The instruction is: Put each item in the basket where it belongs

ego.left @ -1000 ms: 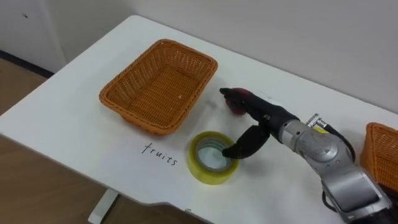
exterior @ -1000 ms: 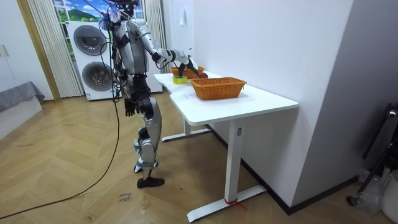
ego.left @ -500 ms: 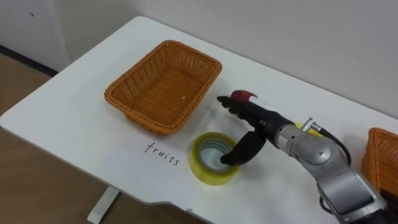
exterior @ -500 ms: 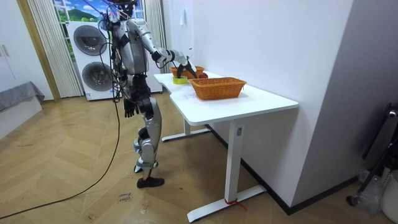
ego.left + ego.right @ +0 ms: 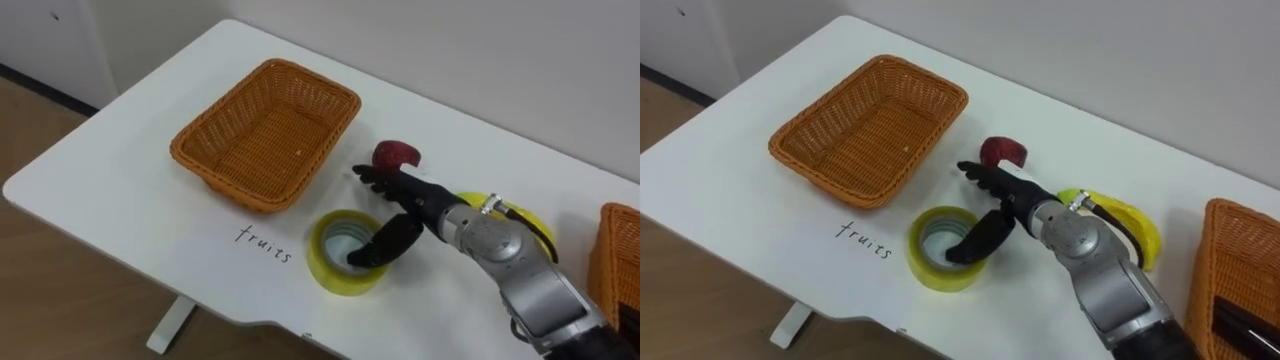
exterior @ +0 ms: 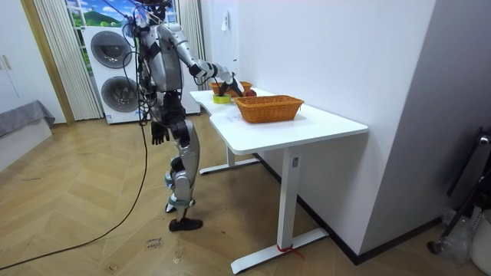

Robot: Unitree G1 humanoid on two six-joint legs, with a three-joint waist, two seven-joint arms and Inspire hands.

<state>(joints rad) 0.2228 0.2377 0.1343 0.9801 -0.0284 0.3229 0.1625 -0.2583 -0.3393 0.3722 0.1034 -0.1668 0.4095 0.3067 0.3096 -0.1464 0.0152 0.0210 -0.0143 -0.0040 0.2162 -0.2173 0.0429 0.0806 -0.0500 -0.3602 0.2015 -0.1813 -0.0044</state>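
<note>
Eye views, right hand [image 5: 415,200] splayed over tape [image 5: 335,280]

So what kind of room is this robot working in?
Likely a home, or a mock-up of one: stacked washing machines and curtains behind the robot, a wood floor, a plain desk.

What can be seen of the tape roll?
The tape roll is a wide yellow ring with a pale core and an open hole, glossy like plastic. It lies flat on the white table near the front edge, beside the handwritten word, apart from the basket behind it. The right hand is open above it, thumb dipping into the hole; whether it touches the inner wall cannot be told.
</note>
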